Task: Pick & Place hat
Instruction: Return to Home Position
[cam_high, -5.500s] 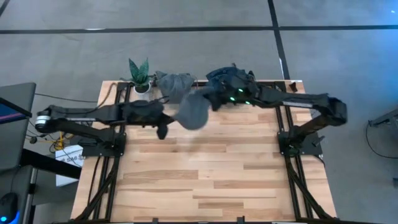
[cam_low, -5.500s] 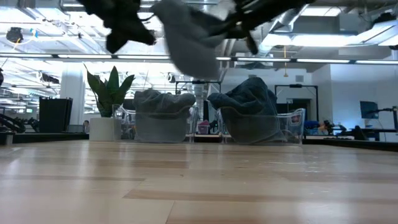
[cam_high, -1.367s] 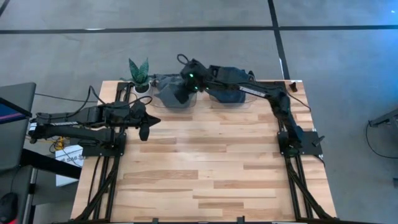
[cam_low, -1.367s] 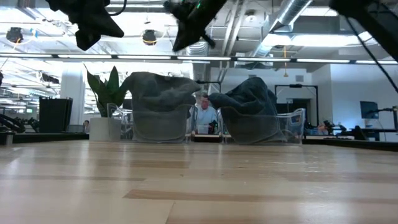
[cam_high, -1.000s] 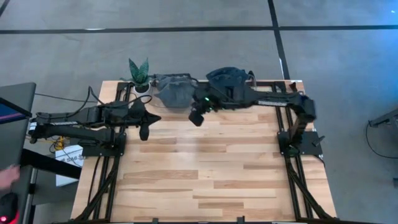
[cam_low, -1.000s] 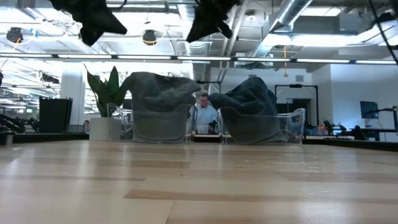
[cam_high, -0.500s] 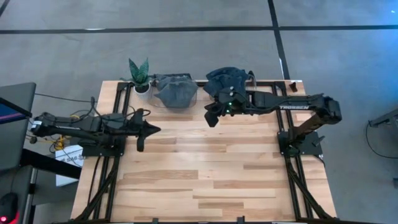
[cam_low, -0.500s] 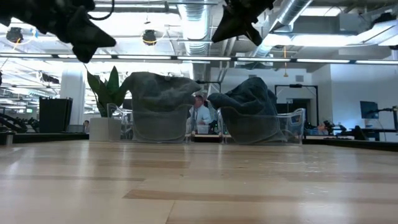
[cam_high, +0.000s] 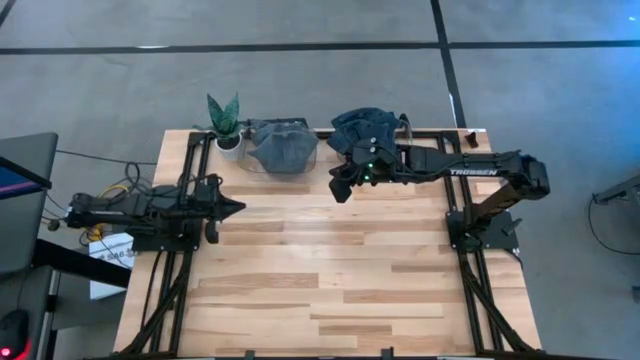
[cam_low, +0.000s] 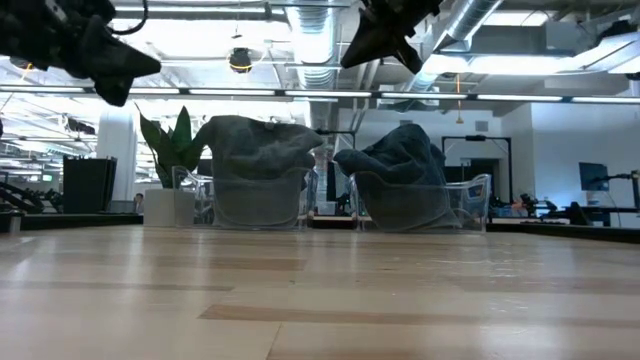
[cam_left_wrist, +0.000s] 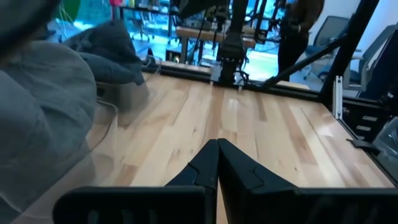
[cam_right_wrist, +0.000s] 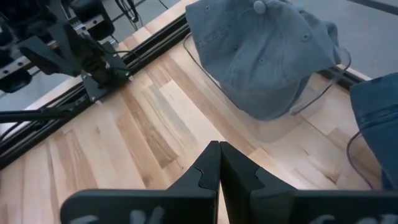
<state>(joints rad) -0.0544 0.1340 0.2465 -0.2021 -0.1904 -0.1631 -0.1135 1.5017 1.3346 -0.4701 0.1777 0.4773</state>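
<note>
A grey cap (cam_high: 283, 146) sits crown up in a clear bin (cam_right_wrist: 281, 118) at the table's far edge, its button (cam_right_wrist: 260, 7) on top; it also shows in the low view (cam_low: 258, 150) and the left wrist view (cam_left_wrist: 37, 118). Beside it, dark blue caps (cam_high: 366, 126) are piled in a second clear bin (cam_low: 415, 205). My right gripper (cam_high: 340, 188) hovers shut above the table just near of the two bins, holding nothing (cam_right_wrist: 219, 163). My left gripper (cam_high: 228, 207) is shut and empty at the table's left side (cam_left_wrist: 217, 163), raised off the wood.
A potted plant (cam_high: 224, 120) stands at the far left corner, next to the grey cap's bin. Black frame rails (cam_high: 470, 250) run along both sides of the table. The wooden top (cam_high: 330, 280) on the near side of the bins is bare.
My right gripper has moved a little toward the table's near side, stopping in front of the gap between the bins, and has stayed shut. My left arm has drawn back toward the table's left edge and sunk a little. The grey cap has gone from the air above the table into its bin.
</note>
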